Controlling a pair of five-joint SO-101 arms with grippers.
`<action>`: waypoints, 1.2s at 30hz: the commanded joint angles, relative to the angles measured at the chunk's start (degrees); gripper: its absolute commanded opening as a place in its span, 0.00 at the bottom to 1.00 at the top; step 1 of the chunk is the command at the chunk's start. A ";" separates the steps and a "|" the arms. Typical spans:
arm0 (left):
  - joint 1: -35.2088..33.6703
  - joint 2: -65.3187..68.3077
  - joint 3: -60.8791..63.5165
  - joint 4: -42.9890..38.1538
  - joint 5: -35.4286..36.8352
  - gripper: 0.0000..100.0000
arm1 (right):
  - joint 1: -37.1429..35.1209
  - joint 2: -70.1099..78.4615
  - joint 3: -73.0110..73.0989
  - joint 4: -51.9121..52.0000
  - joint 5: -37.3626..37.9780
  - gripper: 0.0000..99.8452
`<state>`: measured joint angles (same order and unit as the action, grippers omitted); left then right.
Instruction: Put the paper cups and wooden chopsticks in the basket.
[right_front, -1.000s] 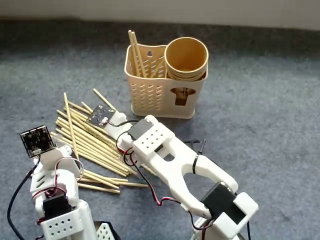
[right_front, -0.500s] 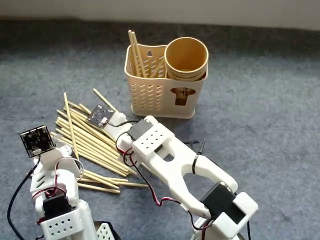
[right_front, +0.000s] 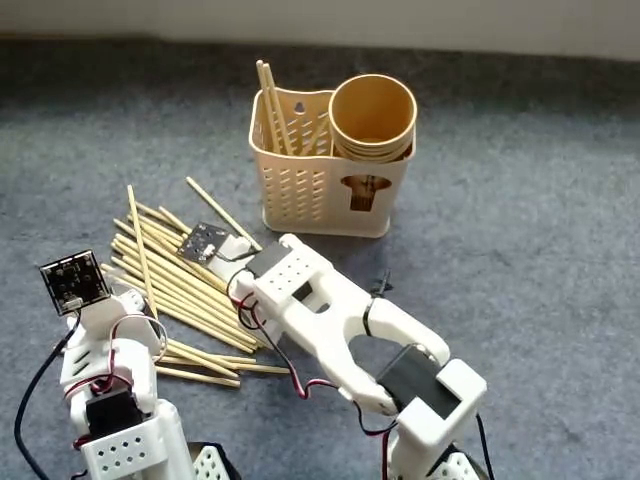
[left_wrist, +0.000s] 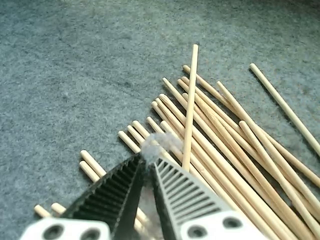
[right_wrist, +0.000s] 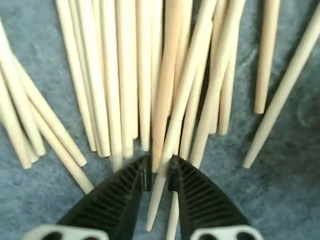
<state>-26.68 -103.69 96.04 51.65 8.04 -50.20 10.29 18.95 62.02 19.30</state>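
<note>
The right pincer (right_wrist: 159, 173) points down at the table, its black ribbed jaws slightly parted. A single chopstick (right_wrist: 157, 195) lies lengthways in the narrow gap between them; whether the jaws actually press on it is hard to tell from this close. Just beyond the tips, the loose chopsticks (right_wrist: 125, 75) lie side by side in a crowded row on the grey carpet-like table (right_wrist: 280, 200).

The left pincer (left_wrist: 149, 159) hangs over the same heap, its jaws closed tip to tip on no stick, with a tuft of grey fluff (left_wrist: 160, 142) caught at the tips. Beneath and beyond it the loose chopsticks (left_wrist: 225, 150) fan out, and one crossing chopstick (left_wrist: 189, 110) lies over the others at a different angle.

From above, the white right arm (right_front: 330, 320) stretches from the near edge to the near side of the heap. The white left arm (right_front: 110, 370) stands at the near left corner beside the loose chopsticks (right_front: 180, 285), where the crossing chopstick (right_front: 141, 250) rests on top of them.

Behind the heap, well apart from the left arm but close to the right one, stands the cream perforated basket (right_front: 300, 190). A stack of paper cups (right_front: 372, 118) sits upright in its right compartment. A few basket chopsticks (right_front: 272, 105) stand tilted in its left compartment, their ends above the rim
</note>
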 joint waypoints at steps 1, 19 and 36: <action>-0.57 -0.40 1.19 0.18 0.09 0.01 | 0.75 -0.04 -2.07 -0.57 1.05 0.01; -0.57 -0.40 1.19 0.18 0.09 0.01 | 0.84 -19.47 2.95 5.49 3.52 0.00; -0.57 -0.40 1.19 0.18 0.09 0.01 | 2.24 -13.41 8.40 -7.43 3.16 0.10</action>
<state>-26.68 -103.69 96.04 51.65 8.04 -49.85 -3.43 27.56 56.04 22.11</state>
